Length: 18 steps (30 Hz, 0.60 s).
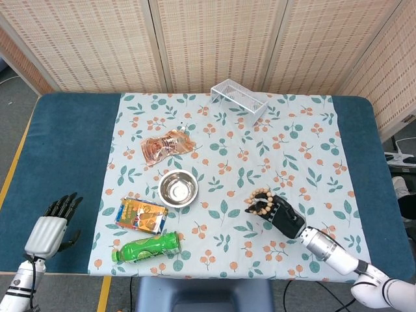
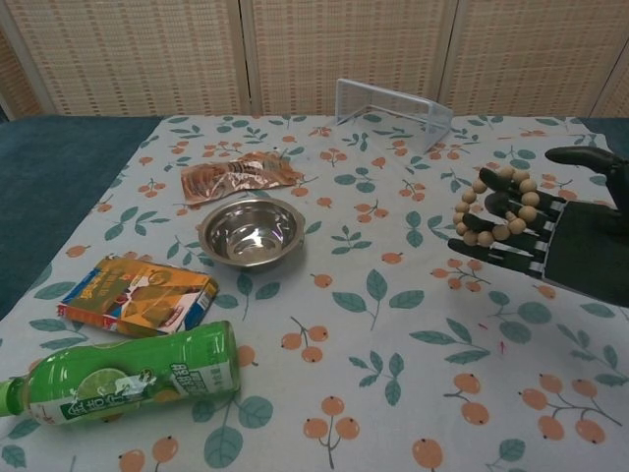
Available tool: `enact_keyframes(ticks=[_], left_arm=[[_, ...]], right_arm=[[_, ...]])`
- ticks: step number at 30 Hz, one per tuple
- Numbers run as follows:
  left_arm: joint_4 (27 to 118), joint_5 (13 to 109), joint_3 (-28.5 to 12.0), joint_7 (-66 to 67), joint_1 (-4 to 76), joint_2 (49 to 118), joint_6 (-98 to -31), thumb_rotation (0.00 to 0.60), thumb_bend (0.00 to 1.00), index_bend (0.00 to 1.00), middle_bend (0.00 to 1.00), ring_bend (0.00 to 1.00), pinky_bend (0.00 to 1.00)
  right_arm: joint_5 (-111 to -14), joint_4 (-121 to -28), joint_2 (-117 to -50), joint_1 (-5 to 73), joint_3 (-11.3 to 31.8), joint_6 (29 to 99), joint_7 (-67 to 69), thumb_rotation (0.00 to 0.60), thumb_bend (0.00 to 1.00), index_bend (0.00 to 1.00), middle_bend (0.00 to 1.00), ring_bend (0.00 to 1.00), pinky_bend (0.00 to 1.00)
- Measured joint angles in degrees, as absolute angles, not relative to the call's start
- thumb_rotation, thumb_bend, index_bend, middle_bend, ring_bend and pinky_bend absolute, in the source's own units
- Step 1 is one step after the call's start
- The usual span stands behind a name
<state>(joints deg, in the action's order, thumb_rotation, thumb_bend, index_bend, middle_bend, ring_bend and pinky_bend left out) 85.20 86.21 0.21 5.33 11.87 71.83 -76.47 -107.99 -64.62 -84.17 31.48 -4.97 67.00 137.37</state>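
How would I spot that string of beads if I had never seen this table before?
Start at the floral tablecloth and go to its near right part, where the black right hand holds the bead bracelet looped over its fingers. It is a ring of pale wooden beads, the only thing here lifted off the cloth.

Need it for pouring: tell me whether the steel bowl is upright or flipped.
Upright: the steel bowl shows its shiny, empty inside facing up.

Green bottle point(image 2: 128, 382) label: print illegible; nothing else readable.
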Motion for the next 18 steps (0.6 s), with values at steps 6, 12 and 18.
enact_keyframes(ticks=[6, 12, 18], left_arm=[[85.27, 86.16, 0.18, 5.41, 11.85, 71.81, -76.51, 0.600, 0.42, 0.00, 0.00, 0.00, 0.13], [85.31, 86.20, 0.25, 5.55, 11.87, 71.82, -76.47, 0.600, 0.42, 0.00, 0.00, 0.00, 0.13], [85.38, 86.23, 0.27, 5.49, 11.86, 71.78, -76.47, 0.600, 0.42, 0.00, 0.00, 0.00, 0.13]], right_arm=[[-107.03, -64.77, -84.57, 33.20, -7.97, 67.55, 134.10, 0.217, 0.39, 0.39, 0.49, 0.28, 0.21], [-107.44, -63.80, -85.64, 34.72, -10.84, 69.98, 132.63, 0.216, 0.52, 0.47, 0.49, 0.29, 0.21], [-106.73, -63.21, -86.43, 35.24, -12.40, 71.44, 131.47, 0.212, 0.58, 0.50, 0.49, 0.29, 0.21]])
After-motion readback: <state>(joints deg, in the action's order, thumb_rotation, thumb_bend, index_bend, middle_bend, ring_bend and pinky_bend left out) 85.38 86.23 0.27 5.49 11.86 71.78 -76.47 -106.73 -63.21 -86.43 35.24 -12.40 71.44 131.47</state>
